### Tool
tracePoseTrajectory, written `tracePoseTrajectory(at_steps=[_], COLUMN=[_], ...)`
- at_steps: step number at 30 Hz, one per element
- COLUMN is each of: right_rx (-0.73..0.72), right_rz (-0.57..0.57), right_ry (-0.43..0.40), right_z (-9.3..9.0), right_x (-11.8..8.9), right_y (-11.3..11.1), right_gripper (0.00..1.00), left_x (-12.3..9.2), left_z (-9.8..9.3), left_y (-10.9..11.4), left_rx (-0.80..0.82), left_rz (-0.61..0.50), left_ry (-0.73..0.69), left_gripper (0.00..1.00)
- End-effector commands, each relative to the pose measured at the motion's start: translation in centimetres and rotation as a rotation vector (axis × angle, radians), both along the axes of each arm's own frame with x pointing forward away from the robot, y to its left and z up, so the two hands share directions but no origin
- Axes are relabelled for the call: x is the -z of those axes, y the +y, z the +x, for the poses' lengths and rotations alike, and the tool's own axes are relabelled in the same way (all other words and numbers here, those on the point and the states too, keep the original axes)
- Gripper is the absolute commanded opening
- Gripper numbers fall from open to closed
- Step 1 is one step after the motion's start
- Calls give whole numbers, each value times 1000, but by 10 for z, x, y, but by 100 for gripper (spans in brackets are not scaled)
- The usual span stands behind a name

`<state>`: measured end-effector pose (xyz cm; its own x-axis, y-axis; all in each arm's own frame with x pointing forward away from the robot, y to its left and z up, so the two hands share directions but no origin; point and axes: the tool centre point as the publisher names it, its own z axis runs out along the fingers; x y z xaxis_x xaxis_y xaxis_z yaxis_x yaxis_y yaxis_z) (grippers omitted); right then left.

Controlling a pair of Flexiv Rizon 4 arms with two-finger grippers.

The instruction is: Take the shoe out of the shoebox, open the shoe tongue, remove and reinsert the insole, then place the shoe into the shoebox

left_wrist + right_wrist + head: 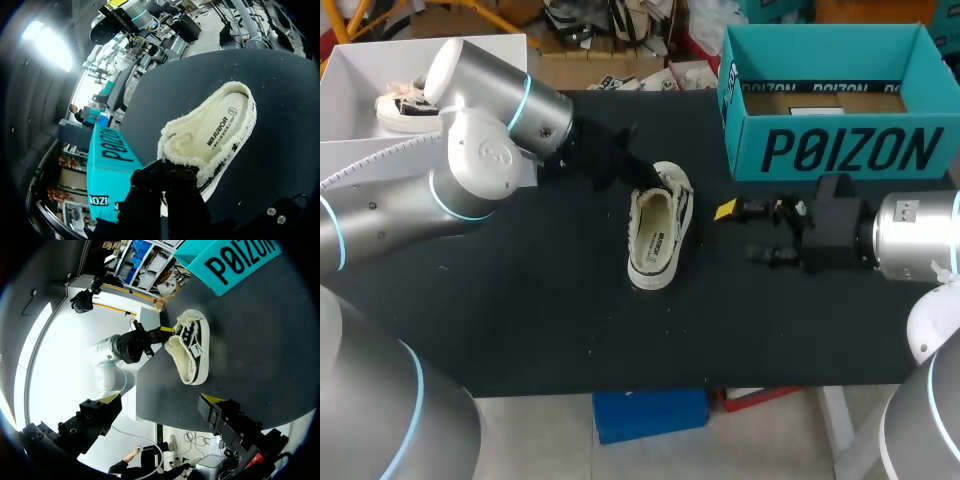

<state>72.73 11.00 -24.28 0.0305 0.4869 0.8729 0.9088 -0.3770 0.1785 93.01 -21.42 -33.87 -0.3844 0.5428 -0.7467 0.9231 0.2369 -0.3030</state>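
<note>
A cream fleece-lined shoe [660, 235] lies on the black table [520, 300], a little on its side, with its printed insole [222, 127] showing inside. My left gripper [638, 175] is at the shoe's far end, its fingers shut on the fleecy tongue edge [172, 150]; the right wrist view shows the same pinch on the shoe [192, 347]. My right gripper [745, 232] hangs to the right of the shoe, open and empty [160, 400]. The teal shoebox [840, 150] stands open at the back right.
A white open box [360, 70] holding another shoe [405, 105] sits at the back left, behind my left arm. The teal shoebox [107, 160] has a cardboard sheet lying in its bottom.
</note>
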Motion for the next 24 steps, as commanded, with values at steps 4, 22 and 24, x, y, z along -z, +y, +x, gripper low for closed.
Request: tracePoseTrajectory(at_steps=[4,22,24], right_rx=[0,0,0], right_rz=[0,0,0], right_ry=[1,1,1], right_z=[0,0,0], right_x=[0,0,0], right_y=[0,0,0], right_gripper=[100,100,100], left_x=[2,3,-9], left_z=[-22,-44,-42], left_y=[3,22,27], left_rx=[17,20,18], left_rz=[9,28,23], left_ry=[4,14,0], left_gripper=[0,0,1])
